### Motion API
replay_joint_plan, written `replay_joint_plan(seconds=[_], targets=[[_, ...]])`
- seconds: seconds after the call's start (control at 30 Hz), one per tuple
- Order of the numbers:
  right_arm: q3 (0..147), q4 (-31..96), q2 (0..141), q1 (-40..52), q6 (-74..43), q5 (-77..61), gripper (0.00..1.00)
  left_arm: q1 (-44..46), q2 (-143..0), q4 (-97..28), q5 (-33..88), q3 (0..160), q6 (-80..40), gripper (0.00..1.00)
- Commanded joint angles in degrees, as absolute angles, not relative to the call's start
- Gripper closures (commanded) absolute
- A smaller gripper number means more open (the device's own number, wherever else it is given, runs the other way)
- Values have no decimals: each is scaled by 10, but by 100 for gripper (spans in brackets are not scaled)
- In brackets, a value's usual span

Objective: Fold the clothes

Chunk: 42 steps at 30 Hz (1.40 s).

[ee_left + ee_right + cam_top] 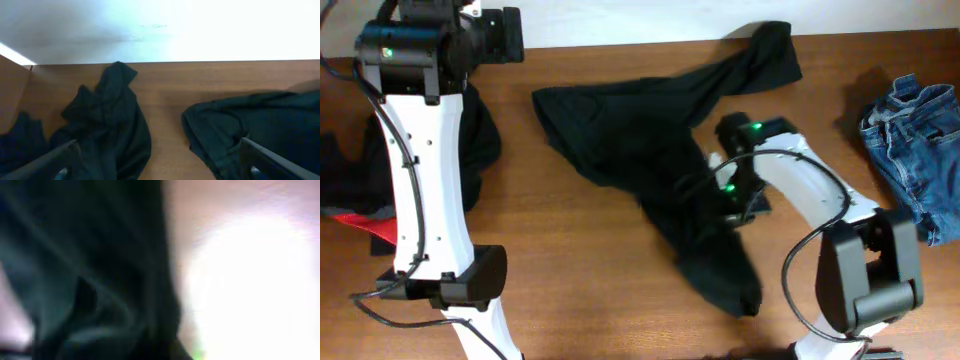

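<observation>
**Trousers, at centre.** The black trousers (650, 140) lie crumpled in the middle of the table (580, 260). One leg runs up toward the far edge and the other trails down toward the near edge. We see the right gripper (728, 205) above the table, partway along the leg that trails toward the near edge. Its jaws are clenched, and we read them as pinching a fold of the trousers. The right wrist view is blurred. It shows only dark cloth pressed close to the lens beside a bright patch, and the fingers themselves cannot be made out.

**Other clothes.** A second black garment (475, 140) lies heaped at the left, partly under the left arm. A red-and-grey edge (365, 222) shows at the table's left margin. The jeans (920, 140) lie bunched at the far right, well apart from the trousers.

**Left arm.** The left gripper (159, 141) hangs above the table with its jaws spread wide. Nothing lies between its fingers (65, 155), and black cloth lies on the wood below them.
</observation>
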<state>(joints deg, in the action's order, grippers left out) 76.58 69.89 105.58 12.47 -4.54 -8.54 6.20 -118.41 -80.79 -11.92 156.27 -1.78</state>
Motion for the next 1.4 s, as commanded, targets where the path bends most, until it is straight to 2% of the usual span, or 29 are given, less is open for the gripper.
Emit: replay_joint_plan(seconds=[0.0,0.1,0.17,0.27,0.3,0.37,0.4,0.47,0.6,0.67,0.9,1.0,1.1,1.23,1.3,1.37], targets=[[765,624,1050,59,-15,76,96,58,-1176,-808,-113,1566,-17,1],[765,538,1050,29,31,76,96,58,-1176,-808,-113,1566,-17,1],[765,438,1050,6,32,76,96,58,-1176,-811,-113,1565,-17,1],[765,355,1052,-6,30,69,96,58,-1177,-818,-101,1564,-17,1],[765,330,1052,-8,30,69,87,58,-1178,-821,-91,1564,-17,1],[766,310,1052,-8,25,68,33,58,-1180,-828,-85,1564,-17,1],[768,312,1052,-8,25,64,2,58,-1180,-833,-85,1564,-17,1],[781,340,1052,-7,24,6,1,58,-1181,-849,-76,1564,-17,1],[835,458,1052,-7,23,-202,1,59,-1183,-899,-39,1563,-16,1],[850,492,1052,-6,23,-251,1,62,-1183,-922,-15,1555,7,1],[852,499,1052,34,32,-228,2,122,-1183,-911,22,1424,163,1],[852,495,1052,38,32,-218,2,144,-1183,-854,21,1318,213,1],[852,495,1052,26,32,-216,2,164,-1183,-741,17,1181,267,1],[852,495,1052,17,32,-213,1,172,-1183,-611,-13,1074,271,4],[852,495,1052,14,32,-211,1,172,-1183,-538,-51,1028,271,9],[852,495,1052,14,32,-209,1,172,-1183,-469,-93,991,271,9]])
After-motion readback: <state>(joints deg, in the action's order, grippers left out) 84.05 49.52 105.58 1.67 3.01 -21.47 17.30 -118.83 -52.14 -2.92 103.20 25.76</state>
